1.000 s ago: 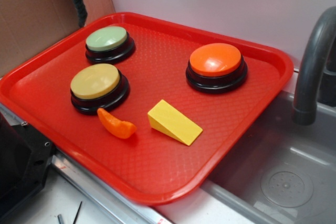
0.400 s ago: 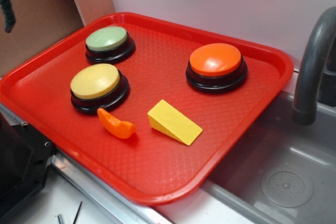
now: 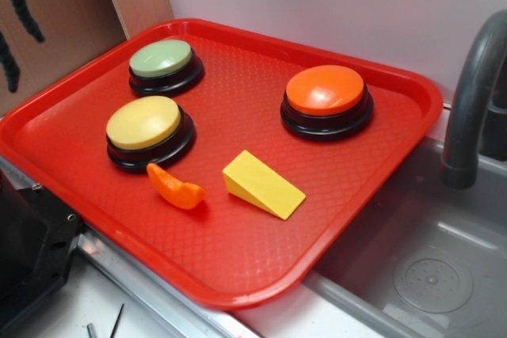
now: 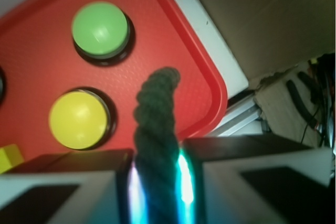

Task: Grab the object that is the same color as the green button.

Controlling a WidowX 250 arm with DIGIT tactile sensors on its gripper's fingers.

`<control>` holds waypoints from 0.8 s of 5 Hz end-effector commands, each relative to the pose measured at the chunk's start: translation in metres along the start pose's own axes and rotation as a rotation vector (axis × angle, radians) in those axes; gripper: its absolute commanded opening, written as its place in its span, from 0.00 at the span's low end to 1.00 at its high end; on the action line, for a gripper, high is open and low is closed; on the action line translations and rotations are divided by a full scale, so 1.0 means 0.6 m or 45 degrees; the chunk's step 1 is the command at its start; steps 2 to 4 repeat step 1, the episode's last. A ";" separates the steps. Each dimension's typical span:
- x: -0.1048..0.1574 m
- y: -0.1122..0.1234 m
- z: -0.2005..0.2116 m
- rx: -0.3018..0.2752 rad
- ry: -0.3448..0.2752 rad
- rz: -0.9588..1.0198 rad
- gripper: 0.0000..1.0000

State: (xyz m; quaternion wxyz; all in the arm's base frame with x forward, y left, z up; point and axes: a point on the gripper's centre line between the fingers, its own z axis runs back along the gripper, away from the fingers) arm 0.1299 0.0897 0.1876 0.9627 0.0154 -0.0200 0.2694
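Observation:
The object, a dark green twisted rope toy (image 4: 156, 114), is held between my gripper's (image 4: 157, 158) two fingers, which are shut on it. It hangs high over the tray's left corner. In the exterior view its dark strands (image 3: 26, 15) dangle at the top left in front of the cardboard, clear of the tray, and the gripper itself hardly shows there. The green button (image 3: 161, 58) sits at the tray's back left, and in the wrist view the green button (image 4: 100, 29) lies below and ahead of me.
On the red tray (image 3: 238, 275) are a yellow button (image 3: 143, 122), an orange button (image 3: 325, 89), an orange curved piece (image 3: 176, 187) and a yellow wedge (image 3: 263, 184). A grey sink (image 3: 432, 275) and faucet (image 3: 474, 93) stand at the right. Cardboard (image 3: 63, 37) stands behind at the left.
The rope toy has swung from above the tray's back edge leftward to the frame's left edge, held by the gripper. Everything on the tray stayed put.

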 end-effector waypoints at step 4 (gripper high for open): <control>0.017 -0.012 -0.001 0.025 -0.041 -0.018 0.00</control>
